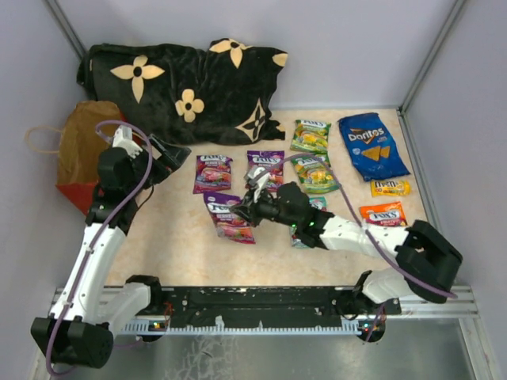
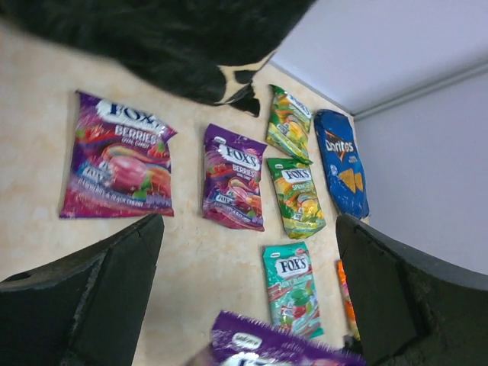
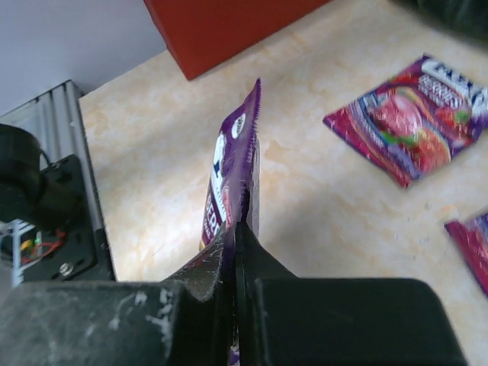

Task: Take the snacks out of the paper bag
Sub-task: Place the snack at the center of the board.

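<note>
The red paper bag (image 1: 79, 154) stands upright at the left, its brown inside facing up; it also shows in the right wrist view (image 3: 221, 27). My right gripper (image 1: 247, 207) (image 3: 236, 236) is shut on the edge of a purple candy pouch (image 1: 230, 219) (image 3: 232, 168) at mid-table. My left gripper (image 1: 170, 154) (image 2: 248, 305) is open and empty beside the bag's mouth. On the table lie two more purple pouches (image 1: 212, 172) (image 1: 265, 165), two green pouches (image 1: 310, 134) (image 1: 315, 176), a teal pouch (image 2: 293, 286), a blue Doritos bag (image 1: 372, 145), a yellow M&M's packet (image 1: 390, 188) and an orange pouch (image 1: 383, 214).
A black flower-patterned pillow (image 1: 190, 87) lies along the back, right behind the bag. Grey walls close in the table at the back and both sides. The metal rail (image 1: 261, 305) with the arm bases runs along the near edge.
</note>
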{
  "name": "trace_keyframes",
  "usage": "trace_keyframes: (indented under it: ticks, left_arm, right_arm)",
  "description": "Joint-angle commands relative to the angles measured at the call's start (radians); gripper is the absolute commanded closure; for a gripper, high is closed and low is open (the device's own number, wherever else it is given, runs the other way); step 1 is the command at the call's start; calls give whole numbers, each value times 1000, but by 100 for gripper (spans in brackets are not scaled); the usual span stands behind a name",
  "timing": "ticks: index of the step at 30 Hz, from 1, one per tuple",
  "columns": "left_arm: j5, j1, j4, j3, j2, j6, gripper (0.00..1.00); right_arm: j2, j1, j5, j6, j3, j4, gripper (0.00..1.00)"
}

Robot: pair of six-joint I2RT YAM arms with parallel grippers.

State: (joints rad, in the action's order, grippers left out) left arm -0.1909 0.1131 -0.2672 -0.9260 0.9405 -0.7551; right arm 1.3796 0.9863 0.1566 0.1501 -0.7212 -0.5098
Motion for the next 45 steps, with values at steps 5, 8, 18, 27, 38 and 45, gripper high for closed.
trace_keyframes:
  ticks: [5,8,18,27,38,45]
  left_arm:
    - [-208,-2,320,104,-2,219,0]
    - [-267,-3,324,91,53,253,0]
    - [-330,-3,282,86,130,337,0]
    - [-375,-3,249,79,152,379,0]
    - [-394,36,194,173,104,366,0]
    - [-104,296,189,298,179,337,0]
  right_arm:
    - [-113,-178,414,263,6,175,100]
    - [-30,-199,505,345,-28,137,100]
    - [314,-308,389,733,79,-301,100]
    - [394,-355,334,679,69,-251,100]
    - [386,-397,366,286,-173,322,72]
    - [144,-400,157,113,-219,608,2]
